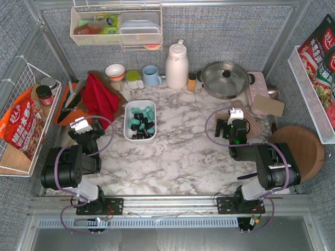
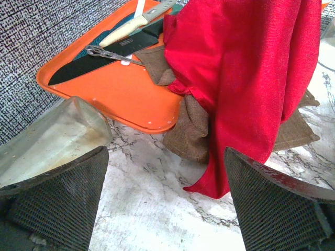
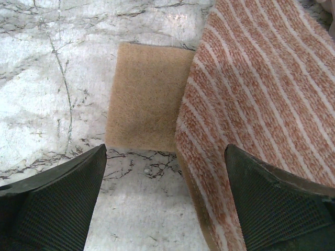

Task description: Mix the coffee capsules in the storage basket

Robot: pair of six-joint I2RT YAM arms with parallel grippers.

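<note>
Now both claws, left claw [image 1: 79, 125] and right claw [image 1: 235, 116], stand apart and hold nothing, well away from the storage basket [image 1: 129, 137], where teal and black coffee capsules [image 1: 141, 123] lie together; whether stirring is due or finished, I cannot tell.

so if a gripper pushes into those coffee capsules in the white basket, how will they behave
The small teal and black coffee capsules lie jumbled, apparently loose, so they would probably slide and tumble over each other. They look light and may roll. The white rectangular storage basket seems shallow, so it might shift on the smooth marble table.
</note>
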